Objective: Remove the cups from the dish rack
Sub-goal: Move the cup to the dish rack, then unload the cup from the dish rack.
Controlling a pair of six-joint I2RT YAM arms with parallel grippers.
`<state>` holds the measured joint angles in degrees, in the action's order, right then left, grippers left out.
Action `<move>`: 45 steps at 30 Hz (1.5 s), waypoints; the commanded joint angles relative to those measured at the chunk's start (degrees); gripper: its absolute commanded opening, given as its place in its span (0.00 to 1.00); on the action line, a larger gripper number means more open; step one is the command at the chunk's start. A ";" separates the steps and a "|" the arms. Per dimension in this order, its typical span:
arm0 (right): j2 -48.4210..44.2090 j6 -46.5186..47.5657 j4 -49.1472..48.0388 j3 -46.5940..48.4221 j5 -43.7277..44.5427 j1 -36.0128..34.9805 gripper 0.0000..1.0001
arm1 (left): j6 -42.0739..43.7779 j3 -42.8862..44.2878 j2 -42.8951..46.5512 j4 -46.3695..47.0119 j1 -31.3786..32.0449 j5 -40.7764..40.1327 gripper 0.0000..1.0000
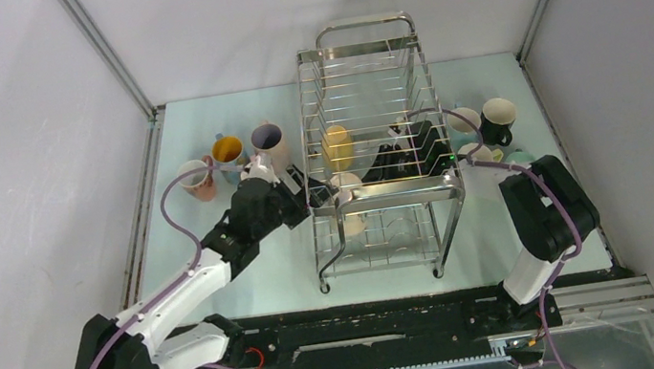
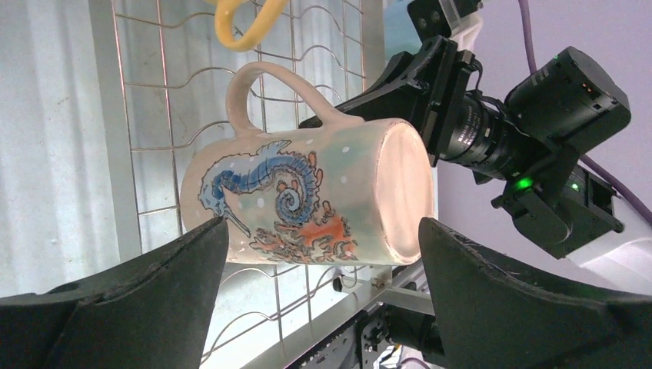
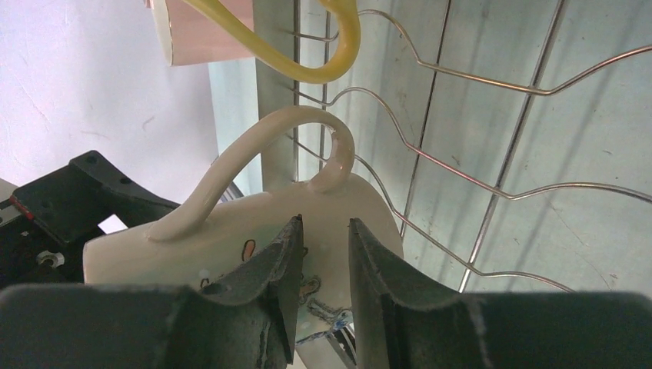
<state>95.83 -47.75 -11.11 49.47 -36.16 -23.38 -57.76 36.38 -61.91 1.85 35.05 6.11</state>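
Straddling the seahorse mug [image 2: 307, 192], which lies on its side at the dish rack's [image 1: 402, 195] left front, the left pincer [image 2: 323, 231] has its jaws wide apart. The right pincer [image 3: 324, 231] is narrowed against the mug by the handle; cannot tell if it is clamped. Risks: the handle snags the wires on lift-out, or the arms pull against each other and the mug drops.

Cream mug [image 2: 307, 192] is showing a blue seahorse, orange coral, white dots and a pale green wash. Yellow mug [image 1: 337, 147] is standing out against the chrome dish rack [image 1: 402, 195]. Desk [image 1: 200, 135] is reading pale mint. Black mug [image 1: 496, 122] is showing a cream inside.
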 commanded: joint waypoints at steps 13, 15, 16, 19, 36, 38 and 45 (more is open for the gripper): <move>-3.95 2.46 3.91 1.94 2.30 -1.41 0.35 | -5.43 5.27 1.84 -0.86 -6.50 3.40 1.00; -4.58 2.55 4.68 1.90 2.85 -1.42 0.35 | -7.99 5.75 0.63 -1.22 -7.83 3.87 1.00; -4.87 2.58 5.07 1.94 3.12 -1.41 0.35 | -9.22 6.33 -0.27 -1.43 -8.50 4.40 1.00; -5.85 2.66 6.35 1.96 3.98 -1.40 0.35 | -13.48 7.98 -3.18 -1.22 -10.47 7.19 1.00; -11.53 0.53 6.96 -2.38 7.75 -0.98 0.33 | -30.13 14.68 -18.21 -7.42 -10.60 15.04 1.00; -11.56 0.30 6.51 -2.55 7.62 -0.97 0.33 | -31.42 14.33 -19.34 -6.39 -9.87 15.36 1.00; -11.12 0.25 5.87 -2.54 6.69 -1.07 0.33 | -35.66 13.21 -22.55 -2.14 -7.61 15.50 0.93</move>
<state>86.08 -47.03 -3.07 46.92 -29.17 -24.34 -89.49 48.25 -83.48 -3.88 26.22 20.10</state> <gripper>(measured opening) 0.334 0.961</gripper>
